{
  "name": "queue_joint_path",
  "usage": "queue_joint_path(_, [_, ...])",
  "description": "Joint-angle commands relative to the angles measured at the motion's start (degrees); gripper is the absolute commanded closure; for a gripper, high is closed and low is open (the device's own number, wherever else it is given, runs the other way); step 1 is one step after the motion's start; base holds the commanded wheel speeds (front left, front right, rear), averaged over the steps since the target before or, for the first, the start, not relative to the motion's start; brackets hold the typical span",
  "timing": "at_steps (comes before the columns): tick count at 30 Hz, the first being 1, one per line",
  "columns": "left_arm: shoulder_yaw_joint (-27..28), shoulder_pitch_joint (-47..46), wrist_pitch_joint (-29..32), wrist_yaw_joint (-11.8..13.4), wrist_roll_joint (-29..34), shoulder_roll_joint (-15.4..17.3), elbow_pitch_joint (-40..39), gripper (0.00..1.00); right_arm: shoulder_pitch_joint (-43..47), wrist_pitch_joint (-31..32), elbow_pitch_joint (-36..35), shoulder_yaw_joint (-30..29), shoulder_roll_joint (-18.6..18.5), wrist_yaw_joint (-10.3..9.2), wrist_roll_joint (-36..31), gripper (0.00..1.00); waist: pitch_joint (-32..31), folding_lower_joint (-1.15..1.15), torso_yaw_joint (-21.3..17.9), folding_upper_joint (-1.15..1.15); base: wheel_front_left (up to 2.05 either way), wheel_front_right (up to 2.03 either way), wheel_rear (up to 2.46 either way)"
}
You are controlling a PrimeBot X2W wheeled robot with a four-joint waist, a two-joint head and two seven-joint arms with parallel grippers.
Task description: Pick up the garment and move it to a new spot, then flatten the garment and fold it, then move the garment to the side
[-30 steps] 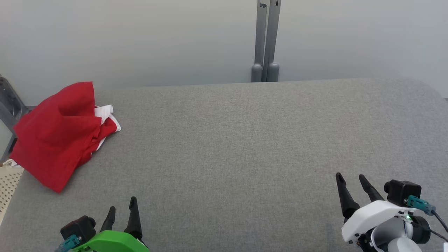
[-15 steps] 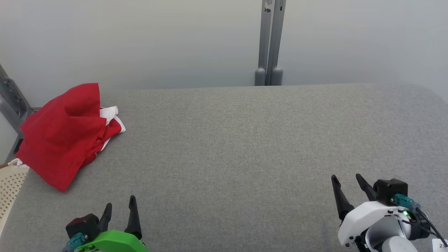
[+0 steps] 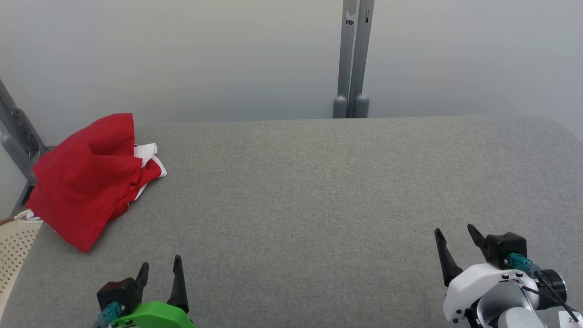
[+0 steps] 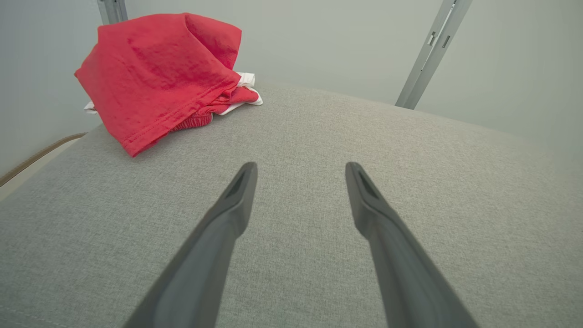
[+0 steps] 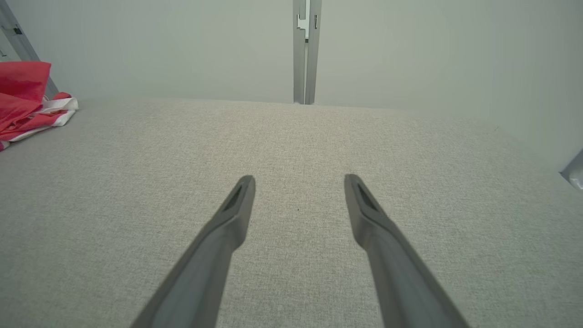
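Note:
A red garment [image 3: 86, 182] with white trim lies bunched in a heap at the far left corner of the grey table [image 3: 309, 196]. In the left wrist view the garment [image 4: 159, 77] sits ahead and to the left, well beyond the fingertips. From the right wrist, only an edge of the garment [image 5: 27, 107] shows at far left. My left gripper [image 3: 161, 266] is near the front edge at lower left, open and empty. My right gripper [image 3: 455, 232] hovers at lower right, also open and empty. Both are far from the cloth.
A grey metal post [image 3: 353, 59] stands behind the table's far edge against a pale wall. A perforated cream basket [image 3: 13, 246] sits off the table's left edge, below a slanted metal frame [image 3: 16, 132].
The whole head view has shifted down and right, so the camera moved. Both grippers stay open and the garment lies as before.

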Motion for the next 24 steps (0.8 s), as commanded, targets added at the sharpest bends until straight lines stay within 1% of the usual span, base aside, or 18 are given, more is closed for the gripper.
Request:
queue_joint_path(1, [-0.45,-0.50,-0.22,0.54,1.40,0.50,-0.28,0.00,0.02,-0.50,-0.35,-0.21,-0.33,0.02,-1.78,0.00,-0.30,0.00,0.00,0.00,0.00,0.00,0.00])
queue_joint_path(12, [-2.01,0.40,-0.47,1.55,4.14,1.34,-0.34,0.00,0.75,-1.18,0.11,-0.39,-0.39,0.02,-5.65,0.00,-1.50,0.00,0.23,0.00,0.00,0.00,0.00])
queue_joint_path(18, [-2.94,0.91,-0.64,2.51,5.57,1.64,-0.80,0.00,1.05,-1.43,0.09,-0.54,-0.41,0.01,-8.16,0.00,-2.13,0.00,0.39,0.00,0.00,0.00,0.00])
queue_joint_path(24, [-3.26,0.94,-0.49,2.84,5.88,1.87,-1.15,0.00,1.34,-1.59,0.31,-0.59,-0.42,0.01,-8.44,0.00,-2.47,0.00,0.49,0.00,0.00,0.00,0.00])
